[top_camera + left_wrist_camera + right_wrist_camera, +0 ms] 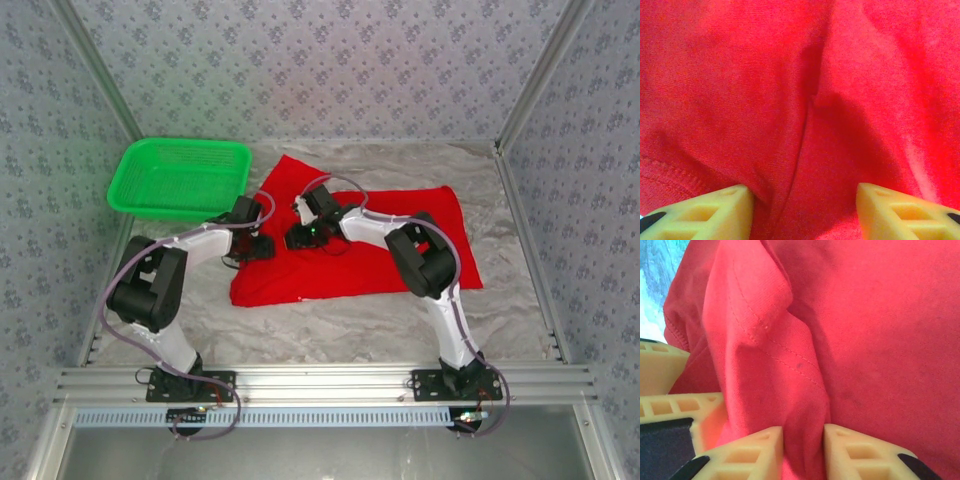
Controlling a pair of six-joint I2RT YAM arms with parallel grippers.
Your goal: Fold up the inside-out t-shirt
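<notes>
Between our arms, the bright red cloth t-shirt (340, 275) stretches rightward; our right gripper (803, 440) pinches its fold, while our left gripper (805, 200) straddles a crease, jaws wide.

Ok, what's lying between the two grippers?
Just t-shirt cloth. The top view shows a short red strip of it between the left gripper and the right gripper.

T-shirt (350, 270): soft matt red knit cloth, stitched hems. Basket (178, 212): glossy green plastic lattice. Fingers (747, 452): matt pale-yellow plastic. Frame rail (330, 385): brushed grey metal.
</notes>
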